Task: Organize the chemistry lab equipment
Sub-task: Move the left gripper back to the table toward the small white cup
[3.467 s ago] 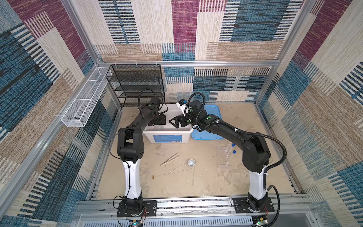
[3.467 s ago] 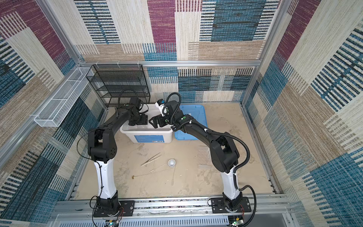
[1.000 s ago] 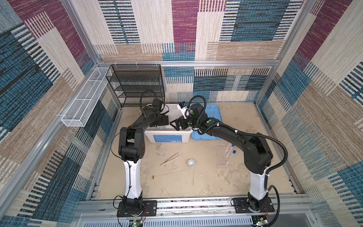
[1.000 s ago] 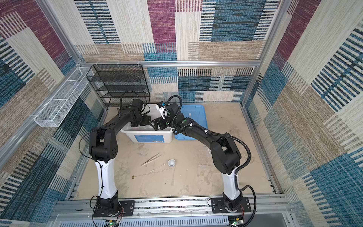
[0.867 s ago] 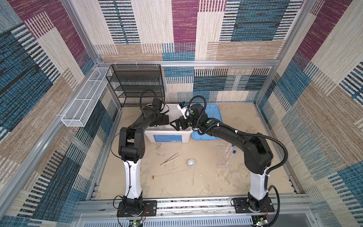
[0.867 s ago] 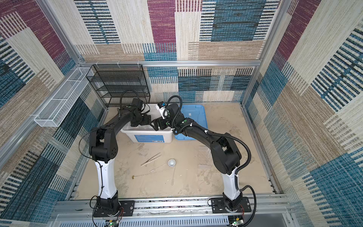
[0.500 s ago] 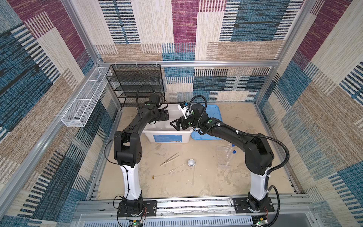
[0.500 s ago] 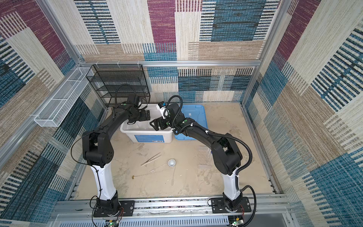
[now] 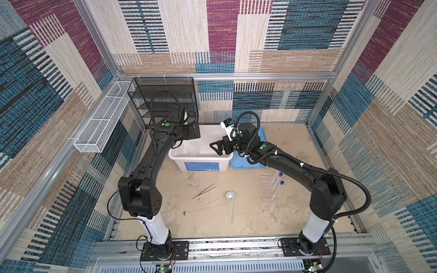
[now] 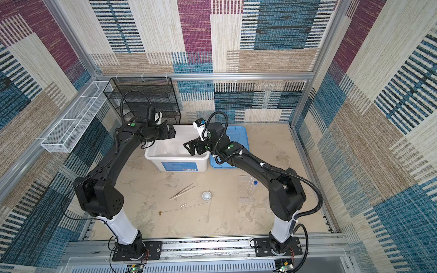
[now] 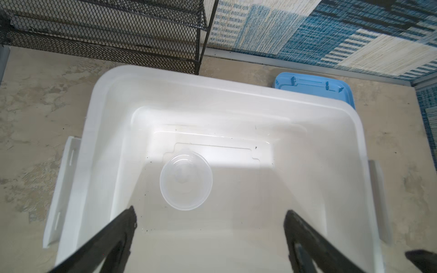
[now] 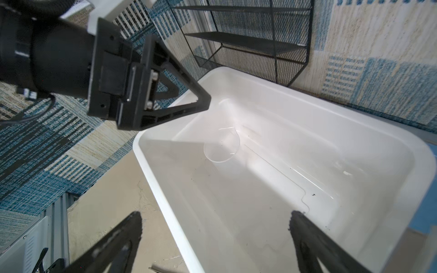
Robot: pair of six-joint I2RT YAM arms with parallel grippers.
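A clear beaker (image 11: pixel 186 180) stands upright on the floor of the white bin (image 9: pixel 201 163), also seen in the right wrist view (image 12: pixel 222 147). My left gripper (image 9: pixel 192 132) hangs open above the bin's back left part, well over the beaker and holding nothing. My right gripper (image 9: pixel 216 149) is open and empty over the bin's right front rim. On the table in front lie metal tweezers (image 9: pixel 204 191), a small funnel-like cup (image 9: pixel 230 195) and thin metal rods (image 9: pixel 208 208). To their right lies the clear tube rack (image 9: pixel 268 189) with blue-capped test tubes (image 9: pixel 276 183).
The blue lid (image 9: pixel 246 164) lies flat against the bin's right side. A black mesh shelf (image 9: pixel 165 99) stands behind the bin at the back left. A white wire basket (image 9: pixel 104 118) hangs on the left wall.
My left gripper has risen out of the bin toward the back left and opened fully, leaving the beaker on the bin floor. The right arm has drawn back and risen a little.
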